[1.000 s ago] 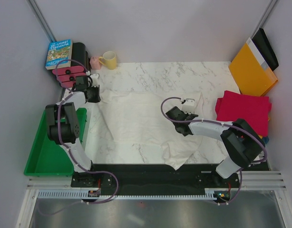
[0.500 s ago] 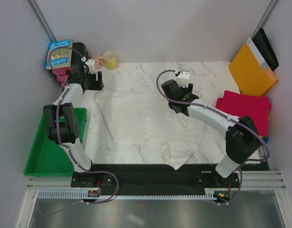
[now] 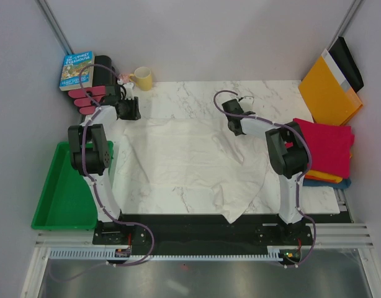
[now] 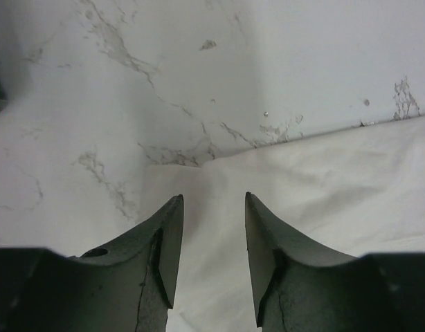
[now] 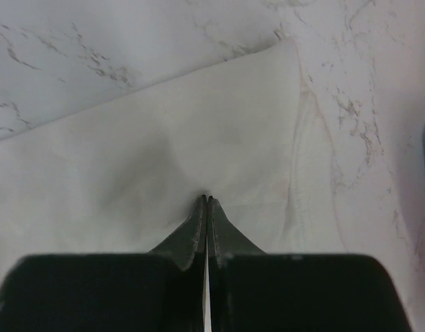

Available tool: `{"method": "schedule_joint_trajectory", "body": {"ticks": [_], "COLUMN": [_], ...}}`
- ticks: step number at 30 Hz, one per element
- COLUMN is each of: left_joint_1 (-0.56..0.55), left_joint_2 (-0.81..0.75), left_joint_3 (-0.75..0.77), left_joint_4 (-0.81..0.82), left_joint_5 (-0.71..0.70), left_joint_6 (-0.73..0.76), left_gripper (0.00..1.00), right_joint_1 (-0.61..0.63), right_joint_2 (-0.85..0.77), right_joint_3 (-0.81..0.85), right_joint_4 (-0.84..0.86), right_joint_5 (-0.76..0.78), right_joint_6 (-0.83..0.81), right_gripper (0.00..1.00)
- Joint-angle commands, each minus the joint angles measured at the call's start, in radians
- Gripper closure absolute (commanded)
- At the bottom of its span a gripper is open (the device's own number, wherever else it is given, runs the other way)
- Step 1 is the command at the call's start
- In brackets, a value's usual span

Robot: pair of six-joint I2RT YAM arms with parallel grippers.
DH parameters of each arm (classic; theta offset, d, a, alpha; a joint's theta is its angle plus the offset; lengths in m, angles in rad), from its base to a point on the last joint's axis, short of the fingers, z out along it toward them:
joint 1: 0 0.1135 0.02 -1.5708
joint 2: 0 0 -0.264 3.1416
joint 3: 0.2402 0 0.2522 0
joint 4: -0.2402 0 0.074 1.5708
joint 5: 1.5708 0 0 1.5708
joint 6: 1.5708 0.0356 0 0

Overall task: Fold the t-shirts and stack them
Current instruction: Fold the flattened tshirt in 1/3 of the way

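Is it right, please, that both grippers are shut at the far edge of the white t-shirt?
Not quite: only the right gripper is shut there, on the cloth. The left gripper has its jaws open at the far left corner of the white t-shirt, as the left wrist view shows.

Blue book (image 3: pixel 77 69) at the far left corner beyond the bench, yellow title lettering on its cover, too small to read, no other legible text.

Robot lab cell, plain walls (image 3: pixel 209 37), aluminium rail (image 3: pixel 203 251)
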Motion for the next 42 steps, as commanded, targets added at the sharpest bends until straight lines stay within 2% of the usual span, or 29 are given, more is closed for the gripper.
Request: {"method": "schedule_joint_trajectory", "body": {"ticks": [1,16,24,26,27,29,30,31,34,35,38,42], "left_joint_1": [-0.037,-0.057,-0.054,-0.048,-0.044,-0.033,-0.033,-0.030,-0.007,-0.001,0.002,0.006], "left_joint_2": [0.039,0.197,0.219,0.151,0.116,-0.014,-0.057,-0.108,-0.293,-0.390,-0.552,-0.743], "left_joint_3": [0.059,0.186,0.219,0.183,0.124,0.064,0.015,-0.005,-0.097,-0.126,-0.263,-0.462], "left_joint_4": [-0.015,-0.115,-0.137,-0.090,-0.065,0.001,0.014,0.017,-0.002,-0.008,-0.058,-0.140], "left_joint_5": [0.018,-0.087,-0.087,-0.053,-0.035,-0.012,-0.007,-0.005,0.005,0.024,0.036,0.053], "left_joint_6": [-0.010,0.012,-0.018,-0.027,-0.044,-0.060,-0.070,-0.070,-0.079,-0.077,-0.045,0.024], "left_gripper": [0.53,0.52,0.52,0.50,0.47,0.41,0.34,0.31,0.25,0.25,0.24,0.31], "right_joint_1": [0.002,-0.153,-0.154,-0.144,-0.136,-0.108,-0.098,-0.076,-0.004,0.019,0.111,0.205], "right_joint_2": [0.056,0.152,0.199,0.151,0.063,-0.037,-0.118,-0.154,-0.274,-0.300,-0.401,-0.539], "right_joint_3": [0.092,0.187,0.296,0.262,0.183,0.109,0.083,0.081,0.078,0.070,0.009,-0.155], "right_joint_4": [0.012,-0.084,-0.123,-0.065,-0.019,0.127,0.151,0.158,0.129,0.120,0.070,-0.009], "right_joint_5": [-0.043,-0.074,-0.088,-0.076,-0.074,-0.089,-0.094,-0.105,-0.083,-0.062,-0.036,-0.074], "right_joint_6": [0.018,0.043,0.005,-0.014,-0.049,-0.084,-0.109,-0.118,-0.161,-0.170,-0.156,-0.032], "right_gripper": [1.00,1.00,1.00,1.00,1.00,0.91,0.87,0.77,0.60,0.58,0.56,0.57]}}
